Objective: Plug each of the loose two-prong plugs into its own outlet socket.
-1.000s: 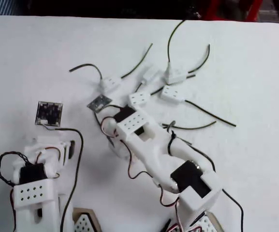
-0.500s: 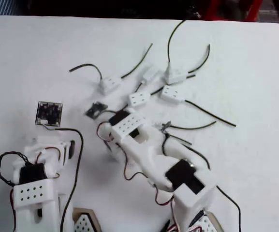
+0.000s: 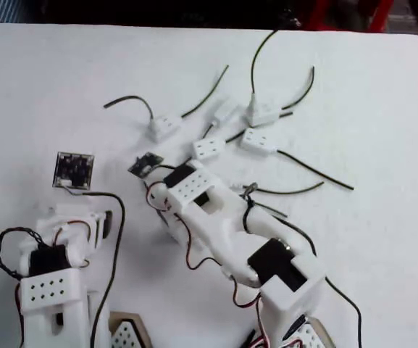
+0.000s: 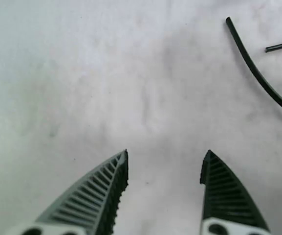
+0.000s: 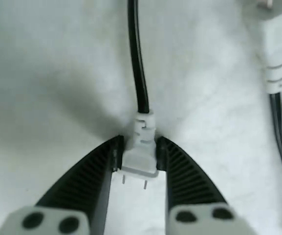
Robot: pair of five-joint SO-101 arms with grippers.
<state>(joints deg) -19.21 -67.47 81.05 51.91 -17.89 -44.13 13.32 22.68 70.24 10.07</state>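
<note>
my right gripper [image 5: 138, 143] is closed snug on the small white two-prong plug [image 5: 141, 159], pinching its flat sides so the metal prongs stay free; they point back toward the wrist, and the thin black cord [image 5: 137, 63] trails away over the white table [image 5: 43, 63]; i judge that an awkward heading for pushing in; my left gripper [image 4: 166, 153] hangs wide apart over bare table, holding nothing, out of the way i reckon; the nearest white perforated socket block [image 3: 209, 148] lies just ahead of the right arm [image 3: 223, 217], among others with crossing cords; the small dark circuit board [image 3: 145, 165] at the arm's front is its own wrist camera.
</note>
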